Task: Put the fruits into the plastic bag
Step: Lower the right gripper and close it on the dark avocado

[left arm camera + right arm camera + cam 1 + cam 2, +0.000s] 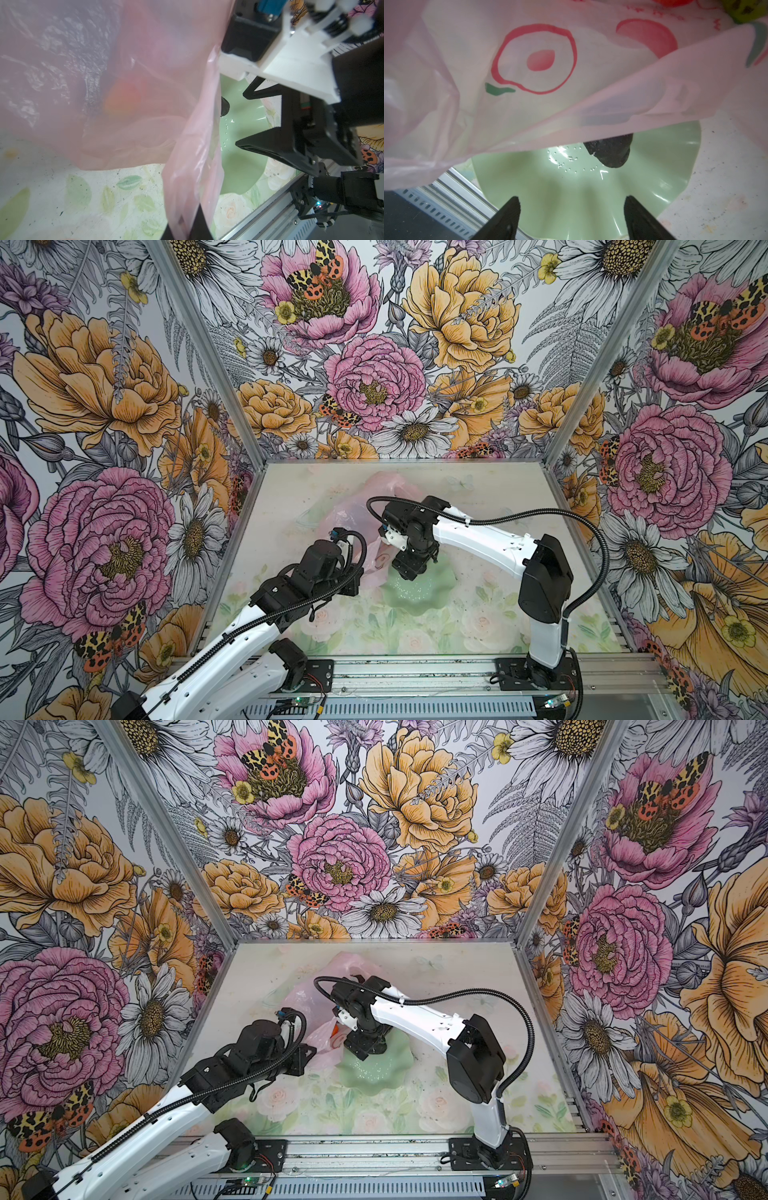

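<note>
The bag point(349, 518) lies mid-tabletop point(519, 506) toward the back edge, its near lip draped over the dish point(419, 593) at the centre and pinched tight in the left claw point(185, 228). An orange-red fruit point(122, 99) and a bumpy green one point(745, 8) seem to lie inside it, so most looks done. Left, by my reading: the black lump point(610, 153) in the dish, with the right claw point(572, 199) spread wide and empty just above.
</note>
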Controlling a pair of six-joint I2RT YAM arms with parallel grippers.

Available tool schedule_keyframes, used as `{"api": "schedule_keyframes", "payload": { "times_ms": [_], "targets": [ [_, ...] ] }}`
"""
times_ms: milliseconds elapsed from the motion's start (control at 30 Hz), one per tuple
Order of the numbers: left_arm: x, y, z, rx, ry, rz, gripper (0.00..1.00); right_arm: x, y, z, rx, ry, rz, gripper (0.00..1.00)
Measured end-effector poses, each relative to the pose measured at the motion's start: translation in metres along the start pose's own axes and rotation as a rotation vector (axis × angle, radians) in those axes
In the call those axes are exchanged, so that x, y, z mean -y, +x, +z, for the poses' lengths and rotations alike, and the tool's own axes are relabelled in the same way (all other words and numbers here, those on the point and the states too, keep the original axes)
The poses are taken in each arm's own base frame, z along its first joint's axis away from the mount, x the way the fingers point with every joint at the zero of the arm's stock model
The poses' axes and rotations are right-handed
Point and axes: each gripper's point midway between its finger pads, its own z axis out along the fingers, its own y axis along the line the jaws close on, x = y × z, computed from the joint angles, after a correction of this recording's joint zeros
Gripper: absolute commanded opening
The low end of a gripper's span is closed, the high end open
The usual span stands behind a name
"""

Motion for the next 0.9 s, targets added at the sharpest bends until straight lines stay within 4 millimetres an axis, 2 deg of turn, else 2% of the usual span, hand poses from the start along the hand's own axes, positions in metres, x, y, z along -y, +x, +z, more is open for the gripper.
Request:
{"api": "schedule_keyframes", "payload": {
  "times_ms": [533, 900],
  "targets": [
    [0.002, 0.001, 0.0, -0.003, 0.004, 0.008, 0.0, 0.015, 0.007, 0.025, -0.046, -0.005, 0.041, 0.77],
    [0.001, 0.002, 0.0, -0.002, -0.003, 0.01, 0.0, 0.018, 0.002, 0.051, -0.067, -0.016, 0.051, 0.76]
  ]
}}
